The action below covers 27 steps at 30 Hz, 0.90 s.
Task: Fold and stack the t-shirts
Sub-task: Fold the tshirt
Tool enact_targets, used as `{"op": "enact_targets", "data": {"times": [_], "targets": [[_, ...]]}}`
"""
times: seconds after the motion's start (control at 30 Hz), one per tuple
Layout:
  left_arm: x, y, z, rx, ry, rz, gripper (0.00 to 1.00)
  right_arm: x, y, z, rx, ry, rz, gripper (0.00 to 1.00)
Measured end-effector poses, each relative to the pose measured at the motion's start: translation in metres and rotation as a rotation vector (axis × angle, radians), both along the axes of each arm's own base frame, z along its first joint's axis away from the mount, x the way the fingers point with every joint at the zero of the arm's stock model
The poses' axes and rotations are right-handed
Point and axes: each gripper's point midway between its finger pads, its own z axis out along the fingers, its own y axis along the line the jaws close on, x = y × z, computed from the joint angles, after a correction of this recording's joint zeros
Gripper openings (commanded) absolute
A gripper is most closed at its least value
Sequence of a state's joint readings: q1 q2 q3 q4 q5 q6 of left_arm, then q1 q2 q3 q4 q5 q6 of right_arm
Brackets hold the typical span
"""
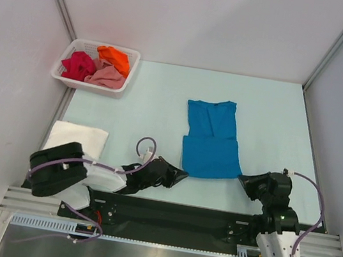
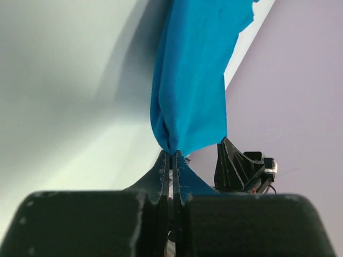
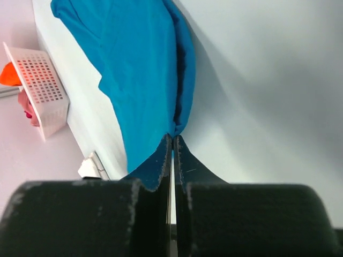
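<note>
The bright blue t-shirt (image 1: pixel 211 141) lies narrowed lengthwise in the middle of the table, collar away from me. My left gripper (image 1: pixel 182 175) is shut on its near left corner (image 2: pixel 172 144). My right gripper (image 1: pixel 242 177) is shut on its near right corner (image 3: pixel 176 128). A folded white t-shirt (image 1: pixel 75 135) lies at the near left, partly under my left arm. The crimson (image 1: pixel 79 65), orange (image 1: pixel 115 59) and dusty pink (image 1: pixel 106 77) t-shirts lie crumpled in the basket.
The white slotted basket (image 1: pixel 121 86) stands at the far left corner; it also shows in the right wrist view (image 3: pixel 43 85). Grey walls close the table on the left, back and right. My right gripper (image 2: pixel 241 168) shows in the left wrist view.
</note>
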State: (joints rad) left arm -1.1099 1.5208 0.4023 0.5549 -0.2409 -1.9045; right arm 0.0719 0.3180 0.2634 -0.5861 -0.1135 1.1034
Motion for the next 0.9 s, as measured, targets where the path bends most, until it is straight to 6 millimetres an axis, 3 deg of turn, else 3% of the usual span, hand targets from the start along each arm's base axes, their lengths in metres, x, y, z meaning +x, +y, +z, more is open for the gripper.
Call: {"op": "enact_targets", "data": {"times": [0.1,0.23,0.33,0.43,0.57,0.7,0.9], "targets": [[-0.005,0.006,0.013,0.022,-0.027,-0.009,0.00,-0.014,0.000,0.008,-0.002,0.005,0.009,0.00],[-0.005,0.011,0.038,0.052,-0.096,-0.009,0.00,-0.016,0.002,0.028,-0.005,-0.019,0.025,0.00],[0.009,0.010,0.058,0.086,-0.154,-0.003,0.00,-0.010,0.004,0.026,-0.019,0.026,0.046,0.00],[0.039,0.012,0.075,0.119,-0.195,0.020,0.00,0.005,0.006,0.022,-0.032,0.089,0.063,0.00],[0.092,0.011,0.090,0.162,-0.231,0.035,0.00,0.045,0.009,0.044,-0.049,0.079,0.081,0.00],[0.149,0.009,0.102,0.181,-0.252,0.035,0.00,0.102,0.014,0.074,-0.056,-0.003,0.089,0.00],[0.211,0.009,0.100,0.177,-0.246,0.017,0.00,0.168,0.021,0.073,-0.058,-0.034,0.117,0.00]]}}
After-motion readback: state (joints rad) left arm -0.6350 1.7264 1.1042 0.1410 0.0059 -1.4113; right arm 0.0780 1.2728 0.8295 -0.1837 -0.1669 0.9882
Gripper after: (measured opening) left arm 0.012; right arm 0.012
